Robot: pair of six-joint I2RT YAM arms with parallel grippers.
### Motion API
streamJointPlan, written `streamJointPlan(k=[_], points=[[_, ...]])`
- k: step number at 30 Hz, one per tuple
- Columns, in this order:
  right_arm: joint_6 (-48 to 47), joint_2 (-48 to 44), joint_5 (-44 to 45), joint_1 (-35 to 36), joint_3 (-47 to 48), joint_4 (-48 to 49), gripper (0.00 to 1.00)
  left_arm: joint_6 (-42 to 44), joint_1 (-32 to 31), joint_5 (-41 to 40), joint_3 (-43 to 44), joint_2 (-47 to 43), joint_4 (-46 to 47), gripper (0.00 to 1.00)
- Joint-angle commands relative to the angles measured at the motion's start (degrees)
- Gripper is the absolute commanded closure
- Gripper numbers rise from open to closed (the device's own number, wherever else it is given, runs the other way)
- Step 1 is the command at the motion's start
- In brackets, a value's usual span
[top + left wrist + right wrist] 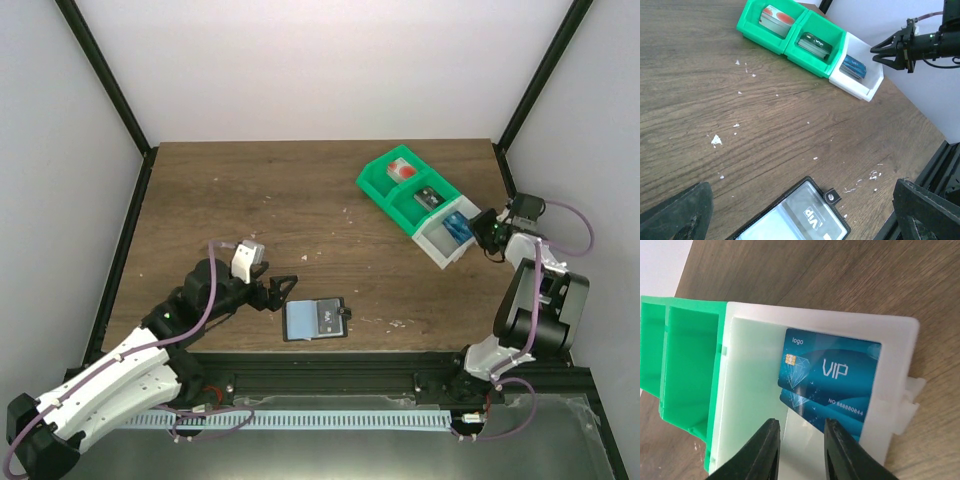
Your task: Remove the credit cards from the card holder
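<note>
Credit cards (830, 380) lie stacked in the white end compartment (747, 390) of the green-and-white bin (372, 183) at the far right of the worktop (260, 200). One more card (812, 217) shows inside the card holder (315, 320), which lies open and flat near the front edge, well apart from the bin.

The right fingers (767, 450) stand a little apart with nothing between them. They hang over the near side of the white compartment, with the stacked cards just beyond their tips. The left fingers (680, 215) are spread as wide as they go and are also empty.

The relation that matters is at the holder. It sits just ahead of the left fingers, to their right in the overhead view. Its long axis runs roughly across the worktop with a slight tilt, and its small black tab (832, 197) is at the end farther from the left arm. The left arm is far the nearer of the two (the right would have to cross about a third of the worktop), so the holder is probably the left arm's to deal with.

The top card in the bin reads "logo", "VIP" and "NO 888880844" beside a chip. The card in the holder shows "VIP" on a slant. Print on the things in the green compartments is too small to read, except "VIP" on the dark card.
</note>
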Motion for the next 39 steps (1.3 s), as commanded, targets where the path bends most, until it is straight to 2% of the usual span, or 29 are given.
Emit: streamJointPlan(k=[1, 6, 11, 15, 18, 25, 30, 33, 36, 39], points=[[4.17, -3.50, 5.84, -0.79, 2.27, -6.84, 0.72, 0.27, 0.25, -0.41, -0.62, 0.02, 0.21, 0.00], [9.32, -4.48, 9.46, -0.77, 5.34, -14.86, 0.70, 0.66, 0.27, -0.48, -0.73, -0.04, 0.77, 0.00], [10.40, -9.46, 4.37, -0.72, 3.34, -14.67, 0.70, -2.90, 0.32, -1.97, -1.30, -0.88, 1.07, 0.00], [8.83, -14.70, 0.85, 0.30, 1.80, -14.72, 0.70, -7.35, 0.71, 2.38, -2.15, 0.82, 2.10, 0.01], [7.21, -18.27, -1.73, 3.12, 0.37, -14.25, 0.70, -9.66, 0.74, 5.71, -3.47, 1.87, 4.52, 0.06], [3.36, -25.71, -4.56, 15.94, -5.13, -14.42, 0.70, -18.33, 0.97, 6.74, -6.99, 2.19, 9.66, 0.30], [6.70, -30.00, -7.99, 25.82, -11.66, -11.40, 0.69, -23.26, 0.99, 10.53, -9.04, 4.51, 14.48, 0.32], [10.10, -33.22, -8.73, 32.21, -16.61, -7.35, 0.69, -28.94, 1.08, 16.61, -11.75, 7.89, 20.61, 0.34], [13.41, -34.91, -6.94, 39.02, -20.13, -4.34, 0.69, -33.66, 1.05, 20.89, -14.82, 13.21, 27.17, 0.37], [16.66, -33.83, -0.90, 46.97, -21.75, -3.86, 0.69, -35.94, 0.95, 24.05, -16.66, 19.51, 32.94, 0.40]])
